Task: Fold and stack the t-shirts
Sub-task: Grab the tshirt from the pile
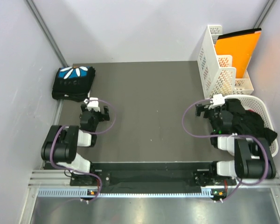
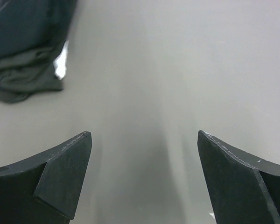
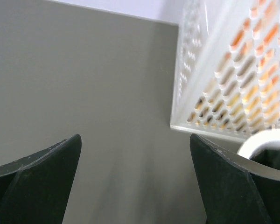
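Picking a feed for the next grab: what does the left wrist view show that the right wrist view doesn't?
Only left wrist: the folded black t-shirt, at upper left. Only right wrist: the white perforated organizer, with orange showing through its holes, and the curved rim of the white basket. Both: the grey table, and the left gripper and right gripper each open, with nothing between the fingers.

Pale lilac walls (image 1: pixel 130 28), dark grey tabletop (image 1: pixel 149 102), aluminium rail (image 1: pixel 144 191) along near edge, soft even light
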Available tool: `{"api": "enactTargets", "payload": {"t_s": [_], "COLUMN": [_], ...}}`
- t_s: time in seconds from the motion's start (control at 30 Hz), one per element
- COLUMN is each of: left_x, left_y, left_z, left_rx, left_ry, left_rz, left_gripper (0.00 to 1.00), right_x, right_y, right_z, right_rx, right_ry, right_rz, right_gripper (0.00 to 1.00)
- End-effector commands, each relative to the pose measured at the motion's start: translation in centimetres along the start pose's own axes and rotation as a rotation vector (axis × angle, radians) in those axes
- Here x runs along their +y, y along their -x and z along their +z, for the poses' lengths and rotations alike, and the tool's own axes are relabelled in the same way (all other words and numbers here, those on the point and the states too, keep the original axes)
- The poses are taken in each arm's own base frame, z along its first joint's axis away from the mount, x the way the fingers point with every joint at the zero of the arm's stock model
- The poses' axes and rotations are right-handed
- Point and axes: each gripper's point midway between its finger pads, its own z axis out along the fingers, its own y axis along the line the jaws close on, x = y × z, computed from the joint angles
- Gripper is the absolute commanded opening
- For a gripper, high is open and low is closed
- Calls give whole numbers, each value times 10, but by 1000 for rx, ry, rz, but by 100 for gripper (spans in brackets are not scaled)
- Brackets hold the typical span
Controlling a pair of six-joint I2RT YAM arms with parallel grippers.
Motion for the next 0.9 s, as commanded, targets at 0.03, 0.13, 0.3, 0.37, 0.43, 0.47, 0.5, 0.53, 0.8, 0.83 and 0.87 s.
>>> {"api": "enactTargets", "payload": {"t_s": [0.03,0.13,0.3,0.37,0.43,0.47,0.5,0.53,0.8,0.83,0.87], "left_x": [-39,-39,-36,-36,-34,-34,-34,-34,-33,-31,-28], "left_y": [44,70,133,109,139,121,144,145,159,162,169], "left_z": [-18,-20,-19,-28,-26,-33,-28,-27,-19,-18,-19], "left_rx": [-100,-94,42,241,271,392,373,392,464,452,435], "left_ry": [-245,-257,-329,-392,-397,-425,-423,-434,-498,-490,-469], "left_rz": [125,196,414,430,438,409,420,419,518,536,556], "left_gripper": [99,99,99,99,99,99,99,99,99,99,99], "right_x": [25,18,-8,-10,-10,-6,-9,-10,-24,-33,-37], "right_y": [73,81,107,90,109,101,115,107,53,47,29], "right_z": [6,12,8,-7,-4,-21,-18,-17,-74,-84,-99], "right_rx": [-53,99,418,605,643,734,732,772,1039,1071,1127], "right_ry": [222,256,263,303,358,407,403,411,468,435,442], "right_rz": [-184,-264,-338,-318,-347,-333,-334,-313,-381,-418,-408], "right_gripper": [100,100,100,100,100,100,100,100,100,100,99]}}
